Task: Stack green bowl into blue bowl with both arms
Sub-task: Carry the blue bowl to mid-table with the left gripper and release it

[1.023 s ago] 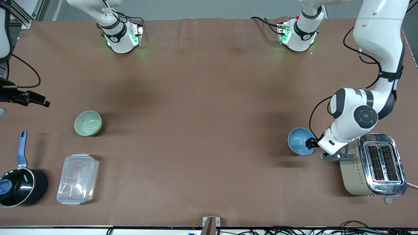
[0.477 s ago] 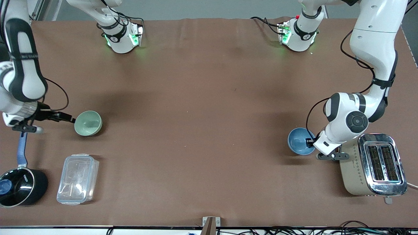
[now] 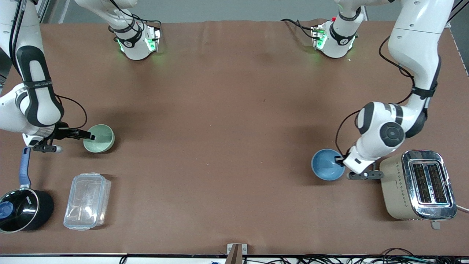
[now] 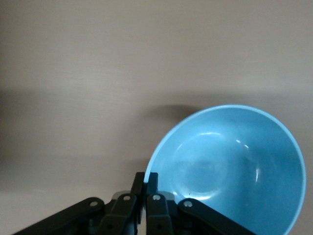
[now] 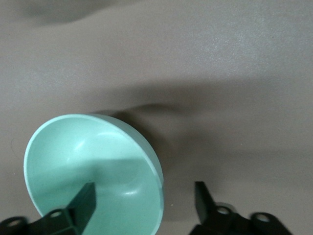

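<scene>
Front view — blue bowl tilted, green bowl upright

The table has a plain brown cover, the green bowl is pale mint green and the blue bowl is sky blue, both plain without any pattern. The two arms are white with black bands, their bases glow green, and the left gripper and the right gripper are black. The saucepan is black with a blue handle, the box is clear, and the toaster is beige with a small dotted diamond pattern and a shiny silver top.
</scene>
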Tool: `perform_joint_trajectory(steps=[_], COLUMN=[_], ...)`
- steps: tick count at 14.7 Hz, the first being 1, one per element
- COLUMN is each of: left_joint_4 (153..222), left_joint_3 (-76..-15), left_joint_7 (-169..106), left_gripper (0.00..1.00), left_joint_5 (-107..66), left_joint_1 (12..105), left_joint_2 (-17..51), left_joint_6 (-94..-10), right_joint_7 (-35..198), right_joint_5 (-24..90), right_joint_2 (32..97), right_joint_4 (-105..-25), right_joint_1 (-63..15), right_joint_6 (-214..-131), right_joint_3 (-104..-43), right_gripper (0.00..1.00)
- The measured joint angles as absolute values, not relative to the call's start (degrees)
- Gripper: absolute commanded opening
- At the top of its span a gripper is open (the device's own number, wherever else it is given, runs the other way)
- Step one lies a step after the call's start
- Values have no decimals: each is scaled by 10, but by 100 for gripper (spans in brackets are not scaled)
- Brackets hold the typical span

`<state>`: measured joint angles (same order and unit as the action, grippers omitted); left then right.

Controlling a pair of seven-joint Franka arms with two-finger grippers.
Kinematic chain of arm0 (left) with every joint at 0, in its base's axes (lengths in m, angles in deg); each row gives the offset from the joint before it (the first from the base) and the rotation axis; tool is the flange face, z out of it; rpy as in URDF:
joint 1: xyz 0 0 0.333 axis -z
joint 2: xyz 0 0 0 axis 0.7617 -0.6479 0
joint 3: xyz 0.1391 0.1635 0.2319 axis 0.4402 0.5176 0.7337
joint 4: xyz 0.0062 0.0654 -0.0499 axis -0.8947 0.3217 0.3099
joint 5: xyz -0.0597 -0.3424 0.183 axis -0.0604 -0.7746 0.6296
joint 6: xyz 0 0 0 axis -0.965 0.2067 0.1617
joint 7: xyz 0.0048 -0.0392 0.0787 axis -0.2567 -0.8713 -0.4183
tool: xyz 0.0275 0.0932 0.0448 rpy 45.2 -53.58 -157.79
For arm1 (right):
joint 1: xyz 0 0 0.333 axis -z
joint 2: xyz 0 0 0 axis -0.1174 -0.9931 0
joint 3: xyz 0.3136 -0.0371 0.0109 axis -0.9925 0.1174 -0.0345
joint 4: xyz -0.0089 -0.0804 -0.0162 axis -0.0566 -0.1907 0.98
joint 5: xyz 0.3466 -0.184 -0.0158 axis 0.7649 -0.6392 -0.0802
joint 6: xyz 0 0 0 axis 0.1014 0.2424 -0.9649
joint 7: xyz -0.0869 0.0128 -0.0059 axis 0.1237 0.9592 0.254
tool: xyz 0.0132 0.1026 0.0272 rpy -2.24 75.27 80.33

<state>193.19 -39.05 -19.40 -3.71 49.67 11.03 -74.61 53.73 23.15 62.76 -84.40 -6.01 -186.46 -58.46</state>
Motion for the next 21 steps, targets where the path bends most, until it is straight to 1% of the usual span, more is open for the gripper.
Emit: perform_joint_trajectory(steps=[2,3,4,7,10,12,13,15,16,17,18,19,20,21], left_joint_4=[1923,1918,1913,1887,1838,1804,1787,1764,1756,1748,1740,1731,1723,1716], left_joint_3=[-441,-460,-473,-478,-476,-474,-471,-462,-454,-445,-436,-428,-422,-418], left_joint_7=[-115,-76,-37,106,209,241,250,253,254,259,265,271,275,275], left_gripper=[0,0,0,0,0,0,0,1,4,11,34,86,100,100], left_joint_5=[-37,-37,-37,-37,-36,-36,-36,-36,-36,-36,-36,-36,-36,-35], left_joint_1=[504,514,530,630,717,756,772,798,812,826,840,851,859,862], left_joint_2=[110,110,110,101,64,30,13,-13,-23,-32,-39,-46,-50,-51], left_joint_6=[-746,-746,-746,-746,-746,-747,-747,-748,-749,-750,-750,-751,-753,-753], right_joint_7=[535,534,533,532,528,527,525,525,525,525,526,531,544,556], right_joint_5=[233,235,239,242,255,258,259,261,262,262,262,262,260,254], right_joint_2=[625,622,619,609,603,603,603,604,606,611,618,629,642,656], right_joint_4=[-845,-845,-845,-845,-845,-845,-844,-842,-839,-836,-833,-830,-827,-826], right_joint_1=[-60,-60,-60,-60,-61,-62,-63,-64,-65,-66,-68,-72,-76,-81], right_joint_6=[-1864,-1863,-1863,-1863,-1863,-1863,-1863,-1862,-1861,-1859,-1857,-1854,-1849,-1840], right_joint_3=[-585,-585,-585,-585,-586,-587,-587,-587,-587,-587,-587,-587,-586,-587], right_gripper=[62,54,49,42,17,4,1,0,0,0,0,0,0,0])
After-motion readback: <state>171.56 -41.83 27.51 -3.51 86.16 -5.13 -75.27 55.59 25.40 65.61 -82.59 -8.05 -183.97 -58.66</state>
